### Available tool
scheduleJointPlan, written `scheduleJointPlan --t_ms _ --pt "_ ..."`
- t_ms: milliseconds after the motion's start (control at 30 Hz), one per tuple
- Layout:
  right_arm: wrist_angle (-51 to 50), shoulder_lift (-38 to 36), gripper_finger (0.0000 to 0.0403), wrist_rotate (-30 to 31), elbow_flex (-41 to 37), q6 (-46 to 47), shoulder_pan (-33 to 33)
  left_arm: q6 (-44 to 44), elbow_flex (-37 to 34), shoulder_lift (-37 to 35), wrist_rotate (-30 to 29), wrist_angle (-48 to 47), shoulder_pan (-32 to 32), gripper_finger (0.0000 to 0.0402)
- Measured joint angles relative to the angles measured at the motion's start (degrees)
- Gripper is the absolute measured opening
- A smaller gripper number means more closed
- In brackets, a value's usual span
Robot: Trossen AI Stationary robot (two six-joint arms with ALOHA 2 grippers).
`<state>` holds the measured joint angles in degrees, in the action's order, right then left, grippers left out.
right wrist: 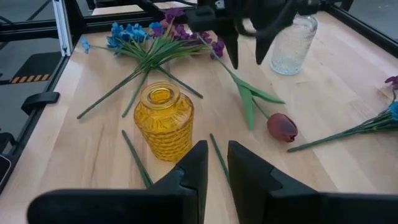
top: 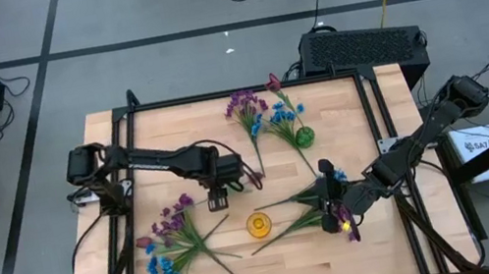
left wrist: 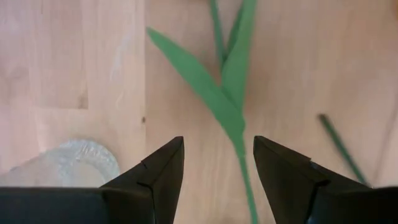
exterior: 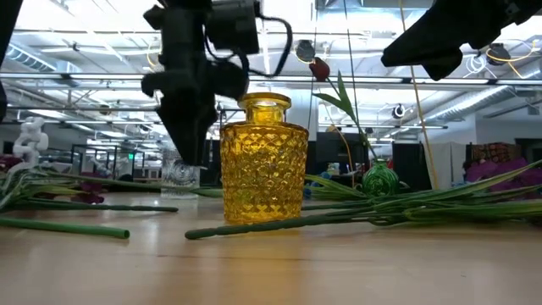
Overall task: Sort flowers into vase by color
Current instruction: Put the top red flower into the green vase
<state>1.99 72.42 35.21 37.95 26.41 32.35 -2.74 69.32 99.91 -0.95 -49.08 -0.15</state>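
My left gripper (top: 218,199) hangs open, fingers pointing down, just above the leafy green stem (left wrist: 239,140) of a dark red tulip (right wrist: 282,126) that lies flat on the table. One finger stands on each side of the stem without touching it (right wrist: 247,53). A clear glass vase (right wrist: 292,40) stands close beside it. The yellow glass vase (top: 258,224) stands near the table's near edge. My right gripper (right wrist: 217,152) is raised to the right of it, fingers a narrow gap apart and holding nothing. A green vase (top: 304,135) holds another red tulip (exterior: 319,68).
Purple and blue sprigs lie in a heap at the near left (top: 172,239) and in another near the far edge (top: 261,114). More stems (top: 300,202) lie on the table beside the yellow vase, under my right gripper. The table frame's black rails (top: 123,127) run along the edges.
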Motion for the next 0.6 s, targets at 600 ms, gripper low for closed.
scheduleJointPlan --t_ms 600 --pt "0.14 0.0 0.0054 -1.05 0.0 -0.04 0.01 -5.56 -9.01 0.57 2.0 8.89 -1.12 0.0192"
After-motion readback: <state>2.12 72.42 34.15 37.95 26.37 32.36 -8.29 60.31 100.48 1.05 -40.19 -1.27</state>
